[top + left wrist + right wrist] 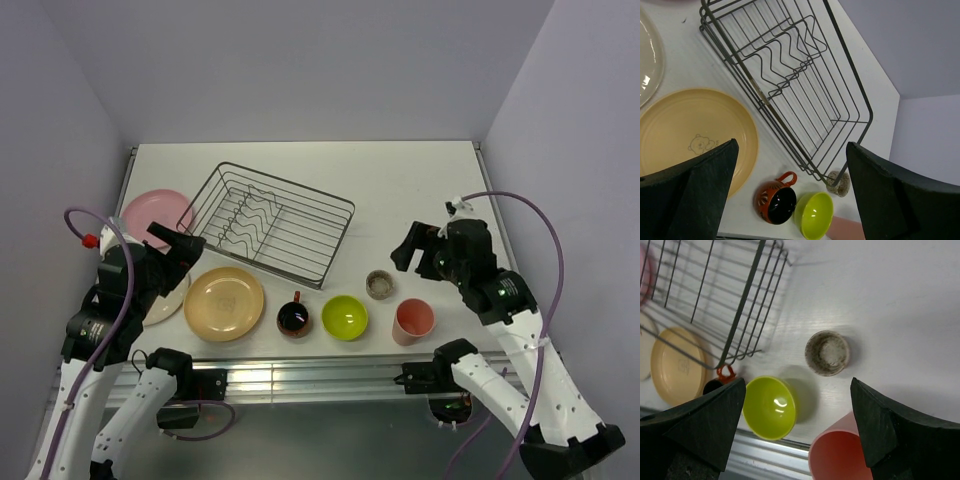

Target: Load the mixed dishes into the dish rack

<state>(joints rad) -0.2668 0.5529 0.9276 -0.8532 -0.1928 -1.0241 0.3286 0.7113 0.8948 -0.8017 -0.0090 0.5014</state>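
Dishes sit on the white table (420, 180), all outside the dish rack (288, 184). We see the pink plate (155, 212) just left of the rack. The cream plate (168, 300) lies in front of the rack's left end, partly hidden under the left arm. The tan plate (224, 304) is beside it, close to the rack's front left corner. In front of the rack's right end stand the red mug (293, 318) and the green bowl (344, 317). The grey cup (380, 285) is just beside that corner, and the pink tumbler (414, 321) is farther right. The left claw (178, 243) hangs at the rack's left corner, fingers spread wide, with nothing in them. The right claw (416, 255) hangs well right of the rack, near the grey cup, also spread wide and holding nothing.
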